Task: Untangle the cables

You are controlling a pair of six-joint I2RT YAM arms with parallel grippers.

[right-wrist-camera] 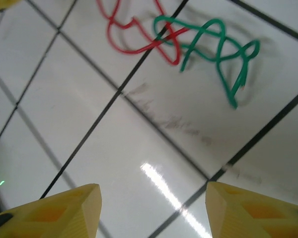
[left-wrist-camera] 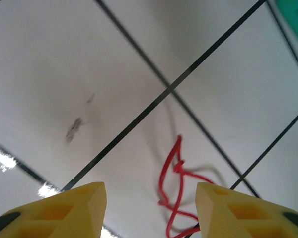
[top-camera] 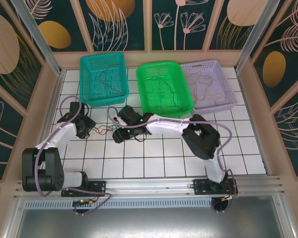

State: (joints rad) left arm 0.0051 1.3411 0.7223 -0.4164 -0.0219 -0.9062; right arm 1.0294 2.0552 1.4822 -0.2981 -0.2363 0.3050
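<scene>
On the white tiled table (top-camera: 164, 158), the left gripper (top-camera: 85, 128) and the right gripper (top-camera: 118, 134) face each other near the middle of the left half, both low over the tiles. A red cable (top-camera: 103, 130) lies on the table between them. In the left wrist view, that gripper's yellow fingers (left-wrist-camera: 74, 208) stand apart, and the looped red cable lies on the tile in the gap, closer to the right-hand finger; whether it touches that finger cannot be told. The right gripper (right-wrist-camera: 153, 191) is likewise spread, with bare tile between its fingers. Ahead of it the red cable crosses and tangles with a green cable (right-wrist-camera: 218, 49), whose coils lie just beside it on the tile. Along the far edge stand three baskets: a teal basket (top-camera: 87, 82) holding a dark cable (top-camera: 108, 74), a green basket (top-camera: 144, 91) with thin dark wire inside, and a lavender basket (top-camera: 228, 87) holding loose yellow-tan cables (top-camera: 203, 84).
</scene>
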